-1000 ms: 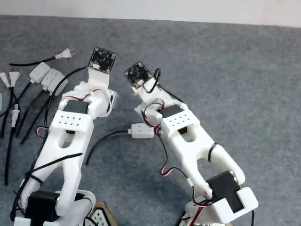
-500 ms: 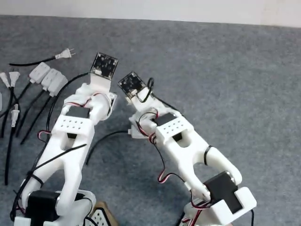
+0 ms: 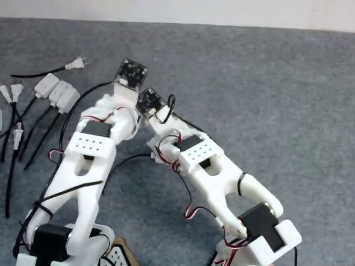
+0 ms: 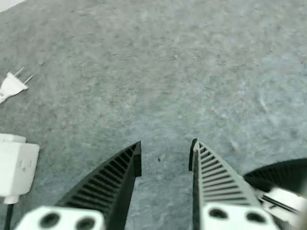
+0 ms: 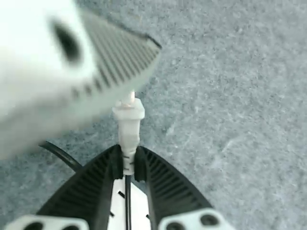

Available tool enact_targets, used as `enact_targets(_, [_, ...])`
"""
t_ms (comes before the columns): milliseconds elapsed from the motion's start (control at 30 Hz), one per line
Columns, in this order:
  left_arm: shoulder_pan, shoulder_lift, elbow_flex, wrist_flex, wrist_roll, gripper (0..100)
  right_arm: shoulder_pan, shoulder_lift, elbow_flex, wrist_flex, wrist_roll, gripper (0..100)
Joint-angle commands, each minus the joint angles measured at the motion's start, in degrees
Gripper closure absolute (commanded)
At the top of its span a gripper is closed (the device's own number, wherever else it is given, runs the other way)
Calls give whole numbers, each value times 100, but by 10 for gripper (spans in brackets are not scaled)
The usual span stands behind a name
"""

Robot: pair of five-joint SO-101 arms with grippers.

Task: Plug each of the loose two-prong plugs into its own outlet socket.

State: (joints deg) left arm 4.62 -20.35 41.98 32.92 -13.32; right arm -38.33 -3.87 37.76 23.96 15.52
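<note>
My right gripper point(image 5: 127, 154) is shut on a white two-prong plug point(image 5: 128, 123), with the prongs pointing away from the wrist and its black cable running back between the fingers. Just beyond the prongs looms a ribbed finger point(image 5: 103, 52) of the left gripper. My left gripper point(image 4: 166, 143) hangs open over bare grey carpet with nothing between its fingers. In the high view the left arm point(image 3: 91, 149) and right arm point(image 3: 202, 160) meet wrist to wrist at mid-table. A white outlet socket point(image 3: 157, 157) peeks out under the right arm.
At the far left lie three white sockets point(image 3: 54, 90) on black cables, a loose plug point(image 3: 75, 64) and more plugs point(image 3: 11, 92). The left wrist view shows a socket point(image 4: 17, 165) and a plug point(image 4: 12, 85). Open carpet spreads to the right.
The right arm has swung left with its plug, closing on the left arm's wrist and covering most of the middle socket. The left arm's wrist has shifted slightly right.
</note>
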Motion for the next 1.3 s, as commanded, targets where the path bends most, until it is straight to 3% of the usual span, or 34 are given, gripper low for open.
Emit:
enact_targets(0, [180, -31, -233, 88, 62, 815, -127, -127, -48, -13, -141, 991])
enact_targets(300, [13, 4, -198, 97, 26, 815, -242, -180, -277, 251, -167, 991])
enact_targets(700, [-57, 4, 127, 88, 26, 815, -154, -1314, -365, 866, -167, 991])
enact_targets(1133, [-57, -48, 136, 325, 26, 815, -136, -1297, -295, 286, -343, 991])
enact_targets(1267, [-48, -40, 92, 492, 35, 815, -66, -1297, -295, 268, -738, 991])
